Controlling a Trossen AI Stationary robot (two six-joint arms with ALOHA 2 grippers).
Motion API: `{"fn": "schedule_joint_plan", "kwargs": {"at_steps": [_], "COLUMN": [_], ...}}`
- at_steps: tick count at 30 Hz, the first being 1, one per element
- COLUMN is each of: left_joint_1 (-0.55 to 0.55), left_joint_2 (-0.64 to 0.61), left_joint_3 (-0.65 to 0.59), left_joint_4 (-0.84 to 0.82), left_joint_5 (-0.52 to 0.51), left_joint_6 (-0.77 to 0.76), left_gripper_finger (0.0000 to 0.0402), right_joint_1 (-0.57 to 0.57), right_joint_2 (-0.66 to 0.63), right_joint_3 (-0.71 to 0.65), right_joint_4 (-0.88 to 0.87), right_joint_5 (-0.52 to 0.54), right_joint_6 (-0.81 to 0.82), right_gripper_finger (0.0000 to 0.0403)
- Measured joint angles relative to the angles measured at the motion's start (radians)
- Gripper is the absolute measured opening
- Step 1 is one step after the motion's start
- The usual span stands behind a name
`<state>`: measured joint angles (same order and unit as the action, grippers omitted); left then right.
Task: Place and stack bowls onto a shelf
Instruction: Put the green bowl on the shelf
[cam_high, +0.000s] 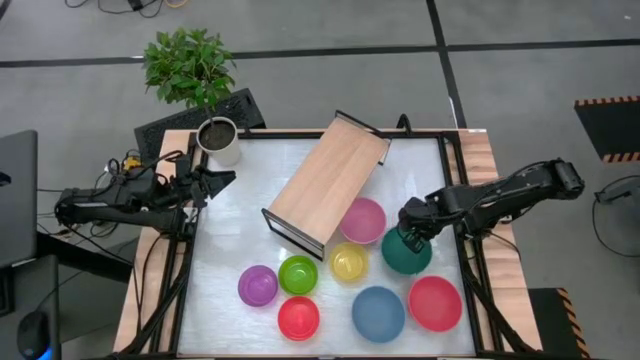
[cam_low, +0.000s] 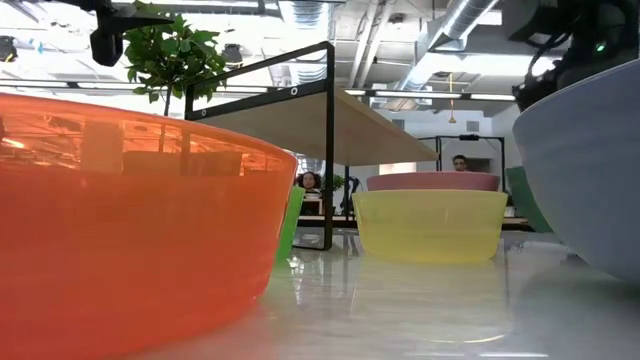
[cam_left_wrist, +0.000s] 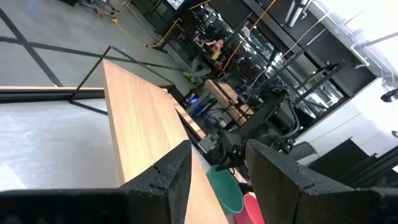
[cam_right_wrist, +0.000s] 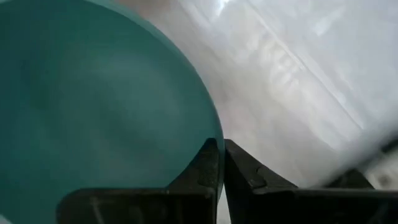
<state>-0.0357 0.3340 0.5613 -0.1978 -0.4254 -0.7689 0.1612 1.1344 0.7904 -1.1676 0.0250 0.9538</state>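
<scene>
The light-wood shelf (cam_high: 330, 185) stands askew mid-table. Near it sit the pink (cam_high: 363, 220), yellow (cam_high: 348, 262), green (cam_high: 298, 274), purple (cam_high: 258, 286), red (cam_high: 298, 318), blue (cam_high: 378, 313) and red-pink (cam_high: 435, 303) bowls, each on its base. My right gripper (cam_high: 410, 234) is over the far rim of the teal bowl (cam_high: 406, 254) and shut on it. My left gripper (cam_left_wrist: 217, 180) is open and waits at the table's left edge, beside the white pot (cam_high: 218, 142), facing toward the shelf (cam_left_wrist: 140, 130). My right gripper pinches the teal bowl's rim (cam_right_wrist: 213, 134) on the bowl's far side, one finger inside the bowl and one outside (cam_right_wrist: 245, 171). The fingers come from above, pointing straight down. The bowl stays mouth-up; whether its base is off the table I cannot tell.
A white pot with a green plant (cam_high: 190, 65) stands at the far left corner. The pink bowl lies close to the teal one, against the shelf's near right side. Bare table shows left of the shelf (cam_high: 240, 240). In the low view the red bowl (cam_low: 130, 220) and blue bowl (cam_low: 590, 170) fill the foreground.
</scene>
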Motion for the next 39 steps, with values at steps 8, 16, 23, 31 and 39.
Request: {"fn": "schedule_joint_plan", "kwargs": {"at_steps": [8, 16, 23, 31, 39], "left_joint_1": [0.000, 0.000, 0.000, 0.000, 0.000], "left_joint_2": [0.000, 0.000, 0.000, 0.000, 0.000], "left_joint_3": [0.000, 0.000, 0.000, 0.000, 0.000], "left_joint_4": [0.000, 0.000, 0.000, -0.024, -0.031], "left_joint_5": [0.000, 0.000, 0.001, 0.000, 0.000], "left_joint_6": [-0.001, -0.002, -0.001, 0.000, -0.004], "left_gripper_finger": [0.0140, 0.0140, 0.0140, 0.0140, 0.0140], "right_joint_1": [-0.076, -0.398, -0.678, -0.831, -0.853], "right_joint_2": [-0.100, 0.123, 0.373, 0.601, 0.734], "right_joint_3": [0.289, 0.680, 1.000, 1.169, 1.235], "right_joint_4": [-0.247, -0.337, -0.339, -0.341, -0.335], "right_joint_5": [0.010, 0.031, 0.015, -0.072, -0.108], "right_joint_6": [0.108, -0.231, -0.579, -0.732, -0.780], "right_gripper_finger": [0.0029, 0.0029, 0.0029, 0.0029, 0.0029]}}
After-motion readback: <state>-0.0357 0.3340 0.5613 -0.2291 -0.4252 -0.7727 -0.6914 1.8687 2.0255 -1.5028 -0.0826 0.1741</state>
